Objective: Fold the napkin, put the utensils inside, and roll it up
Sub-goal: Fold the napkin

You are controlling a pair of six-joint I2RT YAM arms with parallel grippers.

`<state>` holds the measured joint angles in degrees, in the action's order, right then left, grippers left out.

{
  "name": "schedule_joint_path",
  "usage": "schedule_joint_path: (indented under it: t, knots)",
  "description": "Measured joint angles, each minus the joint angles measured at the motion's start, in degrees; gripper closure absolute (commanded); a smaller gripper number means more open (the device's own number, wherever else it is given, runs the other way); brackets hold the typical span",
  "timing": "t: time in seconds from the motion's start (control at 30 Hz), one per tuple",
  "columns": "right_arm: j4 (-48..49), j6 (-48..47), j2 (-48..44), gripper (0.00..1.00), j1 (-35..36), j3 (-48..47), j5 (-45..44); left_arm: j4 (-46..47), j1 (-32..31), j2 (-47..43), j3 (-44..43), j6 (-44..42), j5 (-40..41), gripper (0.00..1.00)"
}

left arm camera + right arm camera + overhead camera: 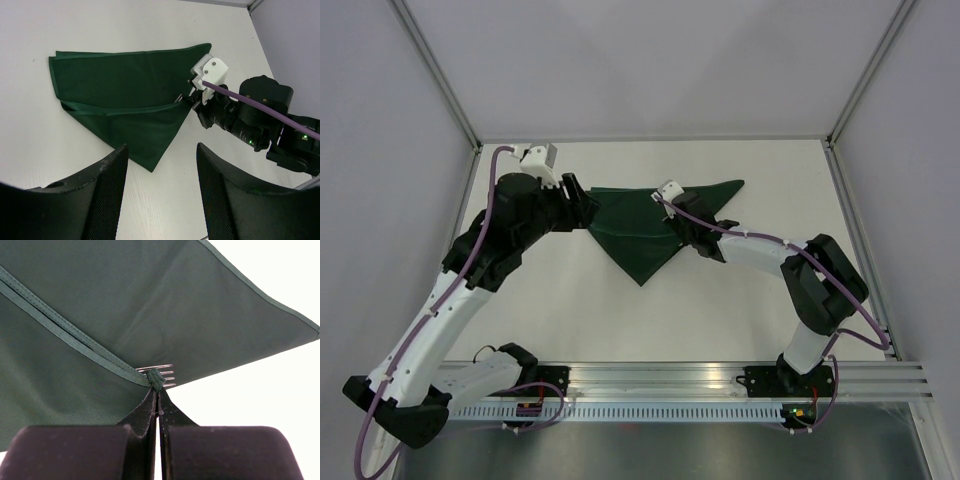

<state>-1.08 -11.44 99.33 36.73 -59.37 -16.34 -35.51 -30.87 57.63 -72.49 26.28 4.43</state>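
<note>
The napkin (642,232) lies a little above the middle of the top view, on the white table (740,310). It is folded into a rough triangle with its long edge toward the top of the frame and its point toward the bottom. A hemmed edge of an upper layer runs across it.

The right gripper (157,390) has its jaws pressed together on a small bunch of that hem, at the right of the cloth in the left wrist view. Thin metal fork tines (150,368) show just behind the pinch.

The left gripper (161,150) has its fingers well apart with nothing between them, and sits near the napkin's left corner in the top view.

The step in hand seems to be laying the layer over the utensils. To do it well, the pinched hem should travel low and flat, so the cloth does not drag the fork. The open pincer could steady the far corner.

The rest of the fork is hidden under the fabric. I cannot tell whether other utensils lie there, or whether the pinch touches the tines.
</note>
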Motion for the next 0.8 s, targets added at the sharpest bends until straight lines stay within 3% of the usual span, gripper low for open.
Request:
schedule_joint_path:
  t: [0.8]
  knots:
    - [-0.2, 0.0, 4.7, 0.99, -1.0, -2.7, 0.9, 3.1, 0.0, 0.7, 4.4, 0.0, -1.6, 0.38]
